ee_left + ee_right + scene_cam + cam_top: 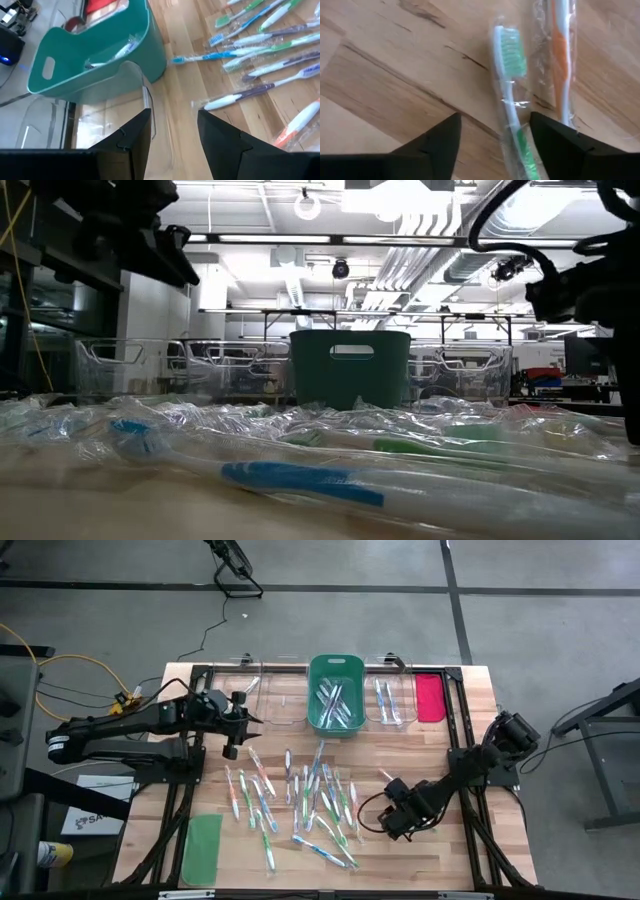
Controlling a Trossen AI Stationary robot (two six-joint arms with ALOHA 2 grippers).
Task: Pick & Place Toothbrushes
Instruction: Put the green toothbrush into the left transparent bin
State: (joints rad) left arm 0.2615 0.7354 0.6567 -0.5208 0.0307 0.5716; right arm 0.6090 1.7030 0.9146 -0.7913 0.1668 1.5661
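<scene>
Two grippers work a table strewn with wrapped toothbrushes (pixel 300 802).
Nearest, the right gripper (pixel 495 145) hangs low with fingers apart astride a green-bristled toothbrush (pixel 512 100), likely lined up to grasp it; farther back, the left gripper (pixel 172 140) waits open and empty beside the green bin (pixel 335 692), where some brushes already lie.

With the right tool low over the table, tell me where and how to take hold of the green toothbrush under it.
Grip the green toothbrush on its thin handle just below the bristle head, coming straight down from above. It lies flat on the wooden table in a clear wrapper. The right tool, open, already straddles that handle. An orange toothbrush lies close beside it, so keep that finger in the gap between the two.
</scene>
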